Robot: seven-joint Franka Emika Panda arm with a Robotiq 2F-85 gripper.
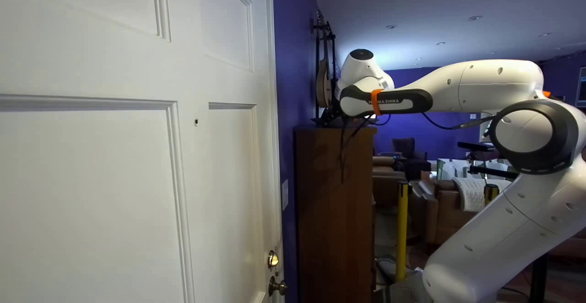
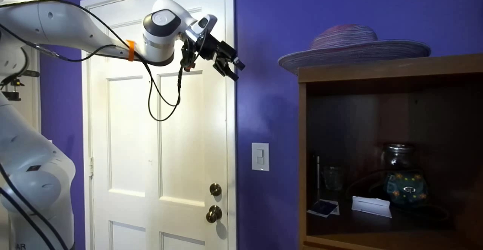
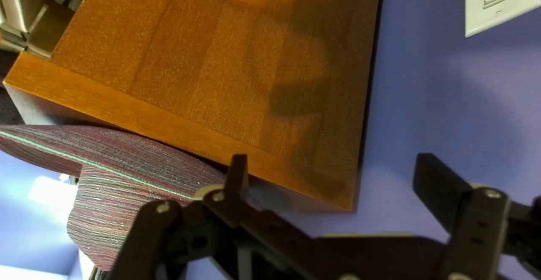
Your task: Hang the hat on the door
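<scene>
Blk end effector (image 3: pixel 331 170), jaws standing wide apart. Ribbed, striped woven hat (image 2: pixel 351 46) w/ rounded crown sitting atop wood-grain cabinet (image 3: pixel 219 68), wide brim overhanging edge. In ext. view, wht raised-panel door (image 2: pixel 130 136) standing behind arm (image 2: pixel 64 27).

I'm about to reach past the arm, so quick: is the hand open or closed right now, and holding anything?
Hand: open, holding nothing; the hat rests on the cabinet.

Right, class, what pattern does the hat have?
Fine, multicoloured stripes on the hat; the wrist view shows them best.
</scene>
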